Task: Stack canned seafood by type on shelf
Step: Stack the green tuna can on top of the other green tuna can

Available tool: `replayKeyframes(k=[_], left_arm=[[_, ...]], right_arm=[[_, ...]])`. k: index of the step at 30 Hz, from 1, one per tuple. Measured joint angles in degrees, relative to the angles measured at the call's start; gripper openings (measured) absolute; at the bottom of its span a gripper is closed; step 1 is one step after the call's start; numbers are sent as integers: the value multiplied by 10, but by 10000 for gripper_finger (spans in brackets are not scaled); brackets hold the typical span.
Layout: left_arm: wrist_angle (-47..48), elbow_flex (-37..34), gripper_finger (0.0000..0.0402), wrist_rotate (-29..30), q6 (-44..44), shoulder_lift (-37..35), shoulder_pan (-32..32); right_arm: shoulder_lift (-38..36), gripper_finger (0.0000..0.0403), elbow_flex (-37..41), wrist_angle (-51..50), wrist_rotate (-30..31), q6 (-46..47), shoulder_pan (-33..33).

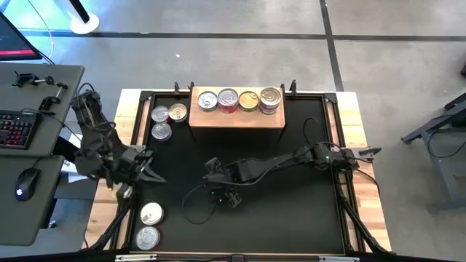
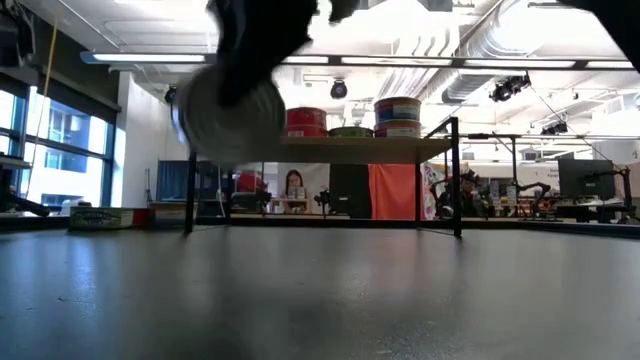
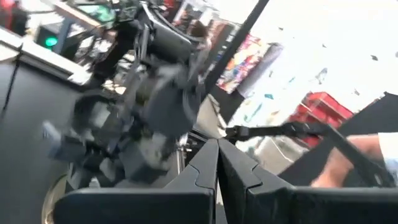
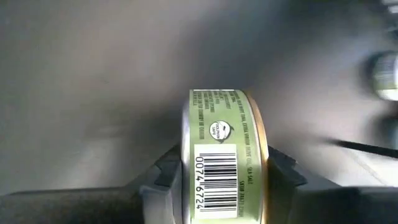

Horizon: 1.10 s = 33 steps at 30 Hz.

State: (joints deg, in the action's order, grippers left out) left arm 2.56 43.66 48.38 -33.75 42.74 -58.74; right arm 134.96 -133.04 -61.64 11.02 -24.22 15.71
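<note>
My right gripper [image 1: 220,183] reaches over the middle of the black mat and is shut on a green-labelled can [image 4: 224,155]. In the low view this can [image 2: 230,110] shows up blurred and above the mat. The wooden shelf [image 1: 237,118] stands at the mat's far edge. It carries several cans, among them a red-sided one [image 1: 228,100] and a stack of two at its right end [image 1: 270,99]. Three loose cans [image 1: 162,131] rest flat on the mat left of the shelf. Two more [image 1: 151,213] lie near the near left corner. My left gripper [image 1: 153,173] waits shut at the mat's left side. My right gripper pinches the green-labelled can between its two fingers, one finger [image 4: 163,175] on each flat face. The barcoded side wall [image 4: 217,171] faces the wrist camera. The can stands on edge in the hold and is lifted clear of the mat.
The black mat [image 1: 291,211] is bare across its right half and in front of the shelf. A desk with a keyboard [image 1: 16,127] and mouse stands left of the table. People and other workstations show in the room beyond the far edge.
</note>
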Motion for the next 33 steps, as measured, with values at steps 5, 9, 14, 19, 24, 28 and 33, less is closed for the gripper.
replayKeyframes(k=[5, 9, 14, 19, 24, 28, 33], left_arm=[[4, 0, 0, -27, 70, -31, -12], [14, 0, 0, -28, 120, -44, -14], [41, 0, 0, -28, 143, -47, -14], [125, 0, 0, 16, 92, -34, -13], [209, 0, 0, 152, 17, -6, -12], [240, 0, 0, 254, -47, 18, 5], [241, 0, 0, 272, -116, 47, 52]], right_arm=[[-36, 119, -18, 31, 129, 37, -11], [-46, 119, -18, 75, 230, 22, -35], [-45, 119, -18, 109, 372, -39, -51], [-41, 119, -18, 123, 572, -245, -24], [-41, 119, -18, 164, 600, -354, 5], [-41, 119, -17, 200, 598, -373, 27], [-50, 119, -17, 116, 589, -260, 31]])
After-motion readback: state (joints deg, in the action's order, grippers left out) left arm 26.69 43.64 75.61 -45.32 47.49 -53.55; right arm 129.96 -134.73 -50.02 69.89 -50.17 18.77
